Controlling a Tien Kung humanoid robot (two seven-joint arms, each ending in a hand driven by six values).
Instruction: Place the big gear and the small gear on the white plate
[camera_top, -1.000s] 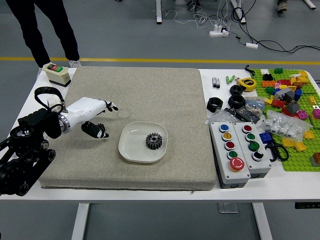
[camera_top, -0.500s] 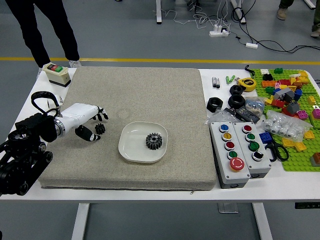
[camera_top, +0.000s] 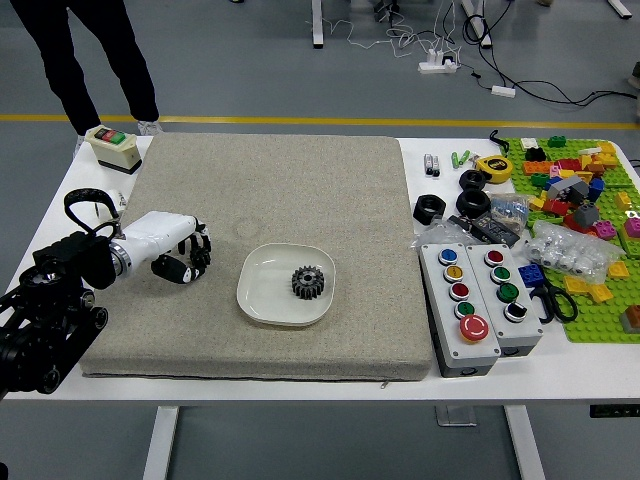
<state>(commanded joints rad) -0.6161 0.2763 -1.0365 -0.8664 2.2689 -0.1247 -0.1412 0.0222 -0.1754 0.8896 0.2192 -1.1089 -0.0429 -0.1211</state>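
Since the earlier head view, the fingers of the white-and-black left hand (camera_top: 160, 241) have narrowed around the small black toothed gear (camera_top: 202, 257), left of centre in the frame, though black on black blurs the grip. On the rounded white plate (camera_top: 267, 302), mid-frame, sits the big black toothed gear (camera_top: 308, 282). A shallow pinch could drop the small one; carrying low could knock the plate's rim.
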